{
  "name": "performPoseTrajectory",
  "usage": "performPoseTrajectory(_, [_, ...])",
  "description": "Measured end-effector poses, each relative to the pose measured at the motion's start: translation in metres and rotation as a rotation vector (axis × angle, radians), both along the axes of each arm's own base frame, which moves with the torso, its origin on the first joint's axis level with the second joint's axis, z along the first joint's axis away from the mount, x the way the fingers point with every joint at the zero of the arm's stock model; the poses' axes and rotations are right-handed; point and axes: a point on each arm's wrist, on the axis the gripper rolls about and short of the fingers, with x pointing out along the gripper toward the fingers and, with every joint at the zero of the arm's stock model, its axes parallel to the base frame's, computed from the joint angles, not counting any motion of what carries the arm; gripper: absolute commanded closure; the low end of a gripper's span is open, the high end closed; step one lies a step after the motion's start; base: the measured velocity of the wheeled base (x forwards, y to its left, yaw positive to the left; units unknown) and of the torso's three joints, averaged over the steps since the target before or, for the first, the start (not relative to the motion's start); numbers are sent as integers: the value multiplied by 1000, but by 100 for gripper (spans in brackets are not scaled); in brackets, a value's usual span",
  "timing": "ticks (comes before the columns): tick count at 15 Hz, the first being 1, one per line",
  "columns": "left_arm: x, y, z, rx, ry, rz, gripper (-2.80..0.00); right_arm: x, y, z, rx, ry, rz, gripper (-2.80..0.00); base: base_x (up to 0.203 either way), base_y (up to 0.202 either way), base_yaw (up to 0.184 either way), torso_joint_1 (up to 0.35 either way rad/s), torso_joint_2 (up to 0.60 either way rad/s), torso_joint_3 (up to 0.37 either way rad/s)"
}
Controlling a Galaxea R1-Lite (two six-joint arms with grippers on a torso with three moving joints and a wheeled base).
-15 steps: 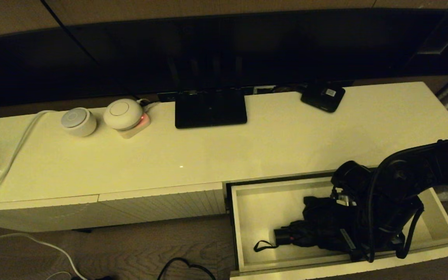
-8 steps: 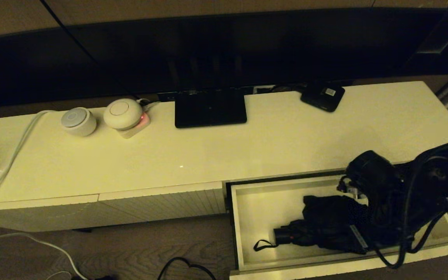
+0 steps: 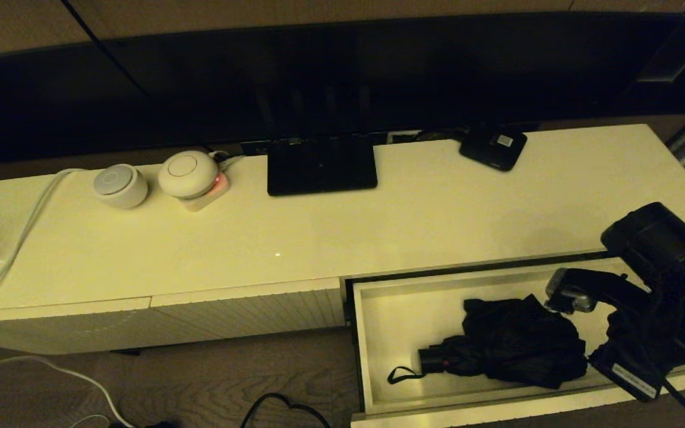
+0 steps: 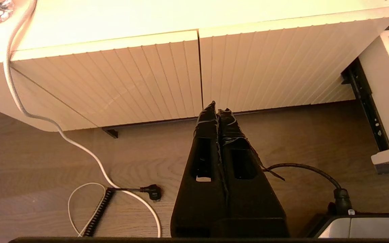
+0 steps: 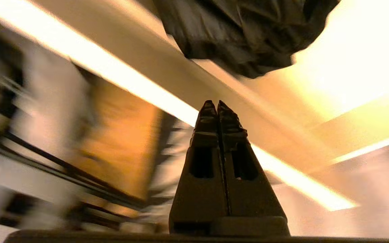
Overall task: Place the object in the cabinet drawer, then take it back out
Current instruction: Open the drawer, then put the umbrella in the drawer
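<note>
The cabinet drawer (image 3: 360,356) stands pulled out at the right of the cream cabinet, and its side wall (image 4: 382,101) shows in the left wrist view. The black folding umbrella (image 3: 515,351) lies loose on the drawer floor, handle and strap loop pointing left. My right gripper (image 3: 601,359) is shut and empty, low at the drawer's right end, just right of the umbrella and apart from it. In the right wrist view the umbrella fabric (image 5: 245,37) lies beyond the gripper's (image 5: 217,103) tips. My left gripper (image 4: 216,109) hangs shut and empty over the floor before the closed fronts.
On the cabinet top stand a flat black stand (image 3: 321,166), a small black box with a white label (image 3: 493,148) and two round white devices (image 3: 119,185). A white cable (image 3: 9,261) trails off the left end. Closed ribbed fronts (image 3: 247,312) lie left of the drawer.
My right gripper has drawn back to the right, off the umbrella. The umbrella stays lying in the drawer.
</note>
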Motion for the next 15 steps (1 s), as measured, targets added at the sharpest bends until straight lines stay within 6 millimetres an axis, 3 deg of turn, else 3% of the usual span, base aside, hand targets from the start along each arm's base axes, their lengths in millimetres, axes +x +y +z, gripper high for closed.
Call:
performPoseTrajectory(7, [0, 0, 0, 0, 0, 0, 0, -10, -4, -12, -162, 18, 715, 0, 0, 0, 0, 0, 0, 0])
performPoseTrajectory(12, [0, 0, 0, 0, 0, 0, 0, 3, 1, -23, -147, -4, 818, 0, 0, 0, 0, 0, 0, 0])
performPoseTrajectory(13, [0, 0, 0, 0, 0, 0, 0, 3, 1, -26, -147, 5, 821, -280, 0, 0, 0, 0, 0, 0])
performPoseTrajectory(15, [0, 0, 0, 0, 0, 0, 0, 4, 1, -28, -150, 15, 825, -280, 0, 0, 0, 0, 0, 0])
